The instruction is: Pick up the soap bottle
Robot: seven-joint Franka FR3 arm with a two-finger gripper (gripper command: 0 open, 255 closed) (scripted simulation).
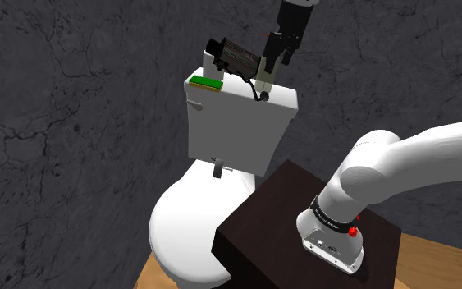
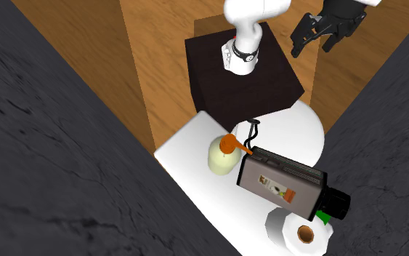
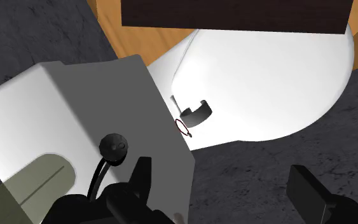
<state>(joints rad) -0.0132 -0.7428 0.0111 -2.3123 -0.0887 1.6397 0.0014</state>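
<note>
Pincer hung spread, pinching nothing, above the white toilet tank. I saw the pale yellow soap bottle with orange pump upright on the tank lid, just beside 1 grey-and-black camera. I judged the jaws stood wide to straddle it.

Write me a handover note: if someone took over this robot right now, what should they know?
Gripper: open, holding nothing, hanging above the toilet tank.
Soap bottle: cream with an orange pump, upright on the tank lid, close beside a dark camera. A paper roll sits past the camera.
Done: the arm is up at the tank, nothing gripped.
Left: bring the fingers around the bottle, lower, close, lift. The camera probably leaves little room on that side, so take care there.
</note>
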